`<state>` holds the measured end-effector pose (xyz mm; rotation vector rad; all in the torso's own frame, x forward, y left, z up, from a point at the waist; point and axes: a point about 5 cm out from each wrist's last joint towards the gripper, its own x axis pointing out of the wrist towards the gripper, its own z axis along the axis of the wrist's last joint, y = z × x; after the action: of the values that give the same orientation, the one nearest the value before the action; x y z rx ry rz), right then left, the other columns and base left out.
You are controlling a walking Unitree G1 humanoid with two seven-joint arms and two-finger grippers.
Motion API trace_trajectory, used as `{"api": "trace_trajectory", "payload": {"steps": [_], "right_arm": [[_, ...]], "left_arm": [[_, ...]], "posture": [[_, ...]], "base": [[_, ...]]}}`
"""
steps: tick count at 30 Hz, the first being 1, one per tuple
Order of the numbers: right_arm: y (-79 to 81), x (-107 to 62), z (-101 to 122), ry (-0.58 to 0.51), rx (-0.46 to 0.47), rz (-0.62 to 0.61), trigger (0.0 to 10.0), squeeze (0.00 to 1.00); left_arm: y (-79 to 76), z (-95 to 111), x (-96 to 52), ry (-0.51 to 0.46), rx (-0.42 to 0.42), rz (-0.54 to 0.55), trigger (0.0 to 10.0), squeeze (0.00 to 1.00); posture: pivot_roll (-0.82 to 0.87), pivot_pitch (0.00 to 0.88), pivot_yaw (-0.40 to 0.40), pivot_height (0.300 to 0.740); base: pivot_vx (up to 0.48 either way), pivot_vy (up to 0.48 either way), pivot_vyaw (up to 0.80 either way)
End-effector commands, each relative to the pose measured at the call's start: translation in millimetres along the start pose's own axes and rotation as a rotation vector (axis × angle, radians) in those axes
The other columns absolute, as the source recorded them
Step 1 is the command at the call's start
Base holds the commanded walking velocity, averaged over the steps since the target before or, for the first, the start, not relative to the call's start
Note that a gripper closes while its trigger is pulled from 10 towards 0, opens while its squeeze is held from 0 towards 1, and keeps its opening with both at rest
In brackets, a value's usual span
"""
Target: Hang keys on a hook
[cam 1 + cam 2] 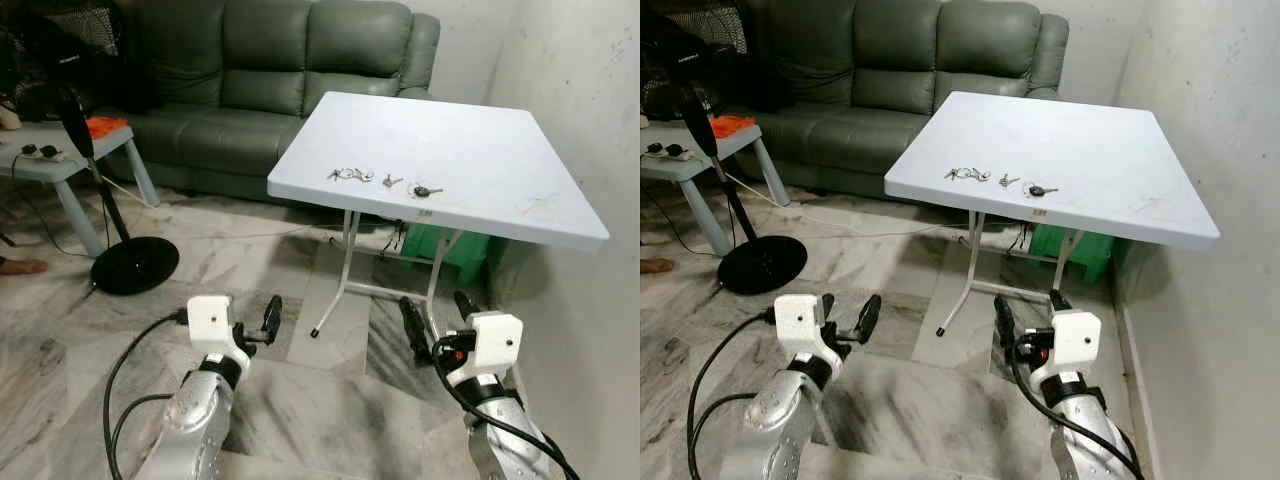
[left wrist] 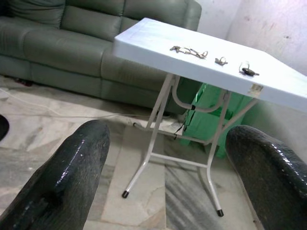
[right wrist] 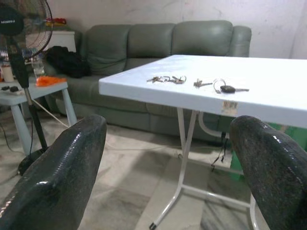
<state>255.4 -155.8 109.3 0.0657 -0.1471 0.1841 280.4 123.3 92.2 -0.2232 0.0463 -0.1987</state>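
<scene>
Three sets of keys lie in a row near the front edge of the white folding table (image 1: 480, 150): a bunch of keys (image 1: 350, 175), a small single key (image 1: 391, 181) and a black-headed key on a ring (image 1: 425, 190). The same keys show in the right wrist view as the bunch (image 3: 166, 79), the small key (image 3: 200, 84) and the black-headed key (image 3: 226, 88). Both grippers are held just above table height, short of the table. My left gripper (image 1: 262, 322) is open and holds nothing. My right gripper (image 1: 438, 318) is open too, with its fingers wide apart.
A green sofa (image 1: 270, 70) stands behind the table. To the left are a standing fan's black base (image 1: 134, 264) and a grey side table (image 1: 60, 150). A green crate (image 1: 450, 250) sits under the table. A wall (image 1: 590, 120) runs close on the right. Cables trail across the marble floor.
</scene>
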Motion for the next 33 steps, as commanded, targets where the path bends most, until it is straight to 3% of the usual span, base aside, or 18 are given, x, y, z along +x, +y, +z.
{"api": "trace_trajectory", "payload": {"steps": [1, 19, 33], "right_arm": [[-3.6, 1.4, 5, -0.015, -0.006, -0.013, 10.0, 0.0], [-5.2, 2.5, 11, -0.037, -0.01, -0.038, 10.0, 0.0], [-8.2, 3.3, 10, -0.029, -0.006, -0.046, 10.0, 0.0]], "left_arm": [[-5.0, -5, 1.4, 0.02, -0.005, -0.002, 10.0, 0.0], [-12.2, -5, 13.6, 0.03, 0.011, -0.046, 10.0, 0.0], [2.3, -4, 11.1, 0.023, -0.002, -0.014, 10.0, 0.0]], "posture": [[0.03, 0.0, -0.031, 0.74], [-0.01, 0.0, -0.026, 0.74], [0.0, 0.0, -0.032, 0.74]], "base": [[0.0, 0.0, 0.0], [0.0, 0.0, 0.0], [0.0, 0.0, 0.0]]}}
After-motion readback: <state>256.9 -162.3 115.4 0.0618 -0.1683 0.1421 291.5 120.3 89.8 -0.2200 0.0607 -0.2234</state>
